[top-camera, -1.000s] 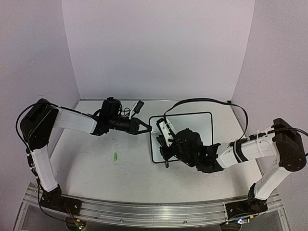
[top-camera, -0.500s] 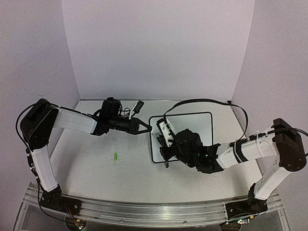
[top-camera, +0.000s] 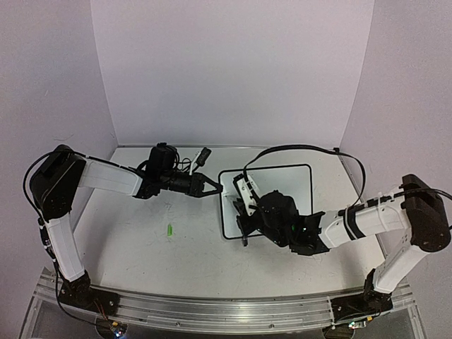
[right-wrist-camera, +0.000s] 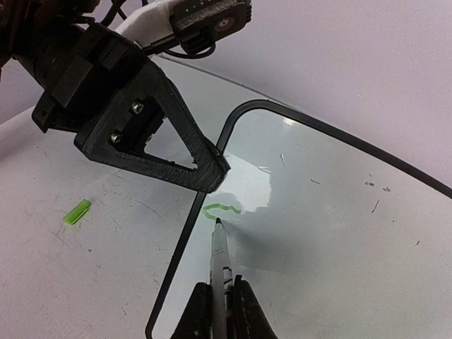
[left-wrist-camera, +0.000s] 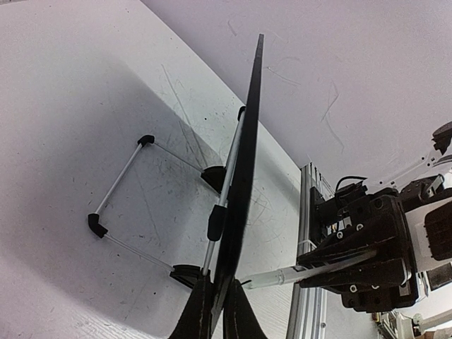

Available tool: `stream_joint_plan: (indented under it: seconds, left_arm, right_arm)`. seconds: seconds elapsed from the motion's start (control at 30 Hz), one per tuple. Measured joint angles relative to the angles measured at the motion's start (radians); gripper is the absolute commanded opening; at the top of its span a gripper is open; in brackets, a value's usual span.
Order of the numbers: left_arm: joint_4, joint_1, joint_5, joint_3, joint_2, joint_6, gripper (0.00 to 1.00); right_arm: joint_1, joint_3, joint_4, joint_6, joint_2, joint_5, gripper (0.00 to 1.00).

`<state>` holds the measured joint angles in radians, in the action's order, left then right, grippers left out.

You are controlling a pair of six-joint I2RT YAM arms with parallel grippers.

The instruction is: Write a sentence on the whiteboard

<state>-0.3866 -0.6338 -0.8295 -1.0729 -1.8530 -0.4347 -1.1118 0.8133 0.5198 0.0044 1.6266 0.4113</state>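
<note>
Top view: the whiteboard [top-camera: 286, 182] lies right of the table's [top-camera: 141, 247] centre. The left gripper [top-camera: 216, 187] meets the board's 9 o'clock edge. The right gripper [top-camera: 245, 227] hovers over the 7 o'clock corner, pointing a marker [top-camera: 244, 239] downward. A green cap [top-camera: 170, 229] lies on the table, well apart at 9 o'clock of that corner. No writing is legible from here.

Left wrist view: the whiteboard [left-wrist-camera: 245, 155] runs edge-on from 12 to 6 o'clock. The left gripper [left-wrist-camera: 217, 311] has its fingers pressed together on the edge, pinching it. The board's wire stand [left-wrist-camera: 120, 189] shows at 9 o'clock. The marker [left-wrist-camera: 274, 277] comes in from the right gripper at 4 o'clock.

Right wrist view: the right gripper [right-wrist-camera: 220, 300] pinches the marker [right-wrist-camera: 222, 258] between closed fingers, tip toward 12 o'clock. Of the sentence [right-wrist-camera: 222, 208] there is only one short green curl, just beyond the tip, near the whiteboard's [right-wrist-camera: 325, 233] 9 o'clock frame. Whether the tip touches the surface I cannot tell. The left gripper [right-wrist-camera: 217, 169] clamps the frame just at 12 o'clock of the curl. I judge the writing barely begun: part of the first letter exists, and nearly the whole line remains.
</note>
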Motion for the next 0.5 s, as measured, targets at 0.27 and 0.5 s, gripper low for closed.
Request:
stream_joint_plan:
  seconds: [0.27, 0.5]
  left_arm:
    - [0.000, 0.000, 0.003, 0.000, 0.000, 0.000, 0.00]
    - [0.000, 0.000, 0.004, 0.000, 0.000, 0.000, 0.00]
  right_arm:
    - [0.000, -0.012, -0.009, 0.018, -0.011, 0.016, 0.00]
    - [0.000, -0.024, -0.013, 0.027, -0.017, 0.019, 0.00]
